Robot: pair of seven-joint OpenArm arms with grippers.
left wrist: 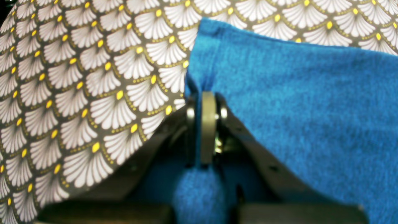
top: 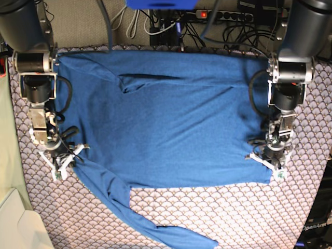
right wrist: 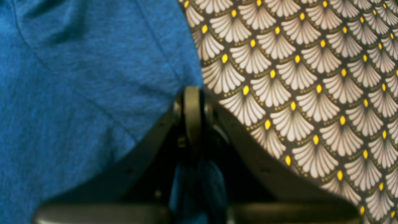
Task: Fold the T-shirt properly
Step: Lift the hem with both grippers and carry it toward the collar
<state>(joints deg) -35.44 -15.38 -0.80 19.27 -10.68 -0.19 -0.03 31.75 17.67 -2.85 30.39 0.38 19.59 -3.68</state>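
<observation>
The blue T-shirt [top: 166, 124] lies spread flat on the scallop-patterned tablecloth [top: 249, 212]. One long sleeve [top: 150, 220] trails toward the front edge. The other sleeve [top: 171, 80] is folded across the top. My left gripper [top: 273, 168] is at the shirt's front right corner. In the left wrist view it [left wrist: 207, 98] is shut on the shirt's edge [left wrist: 298, 102], with cloth bunched between the jaws. My right gripper [top: 61, 165] is at the shirt's left edge, where the sleeve starts. In the right wrist view it [right wrist: 192, 93] is shut on the shirt [right wrist: 77, 77].
A power strip and cables [top: 228, 15] lie behind the table's far edge. A pale box [top: 15, 223] stands off the table at the front left. A dark case [top: 316, 228] stands at the front right. Bare tablecloth [left wrist: 77, 93] shows outside both grippers.
</observation>
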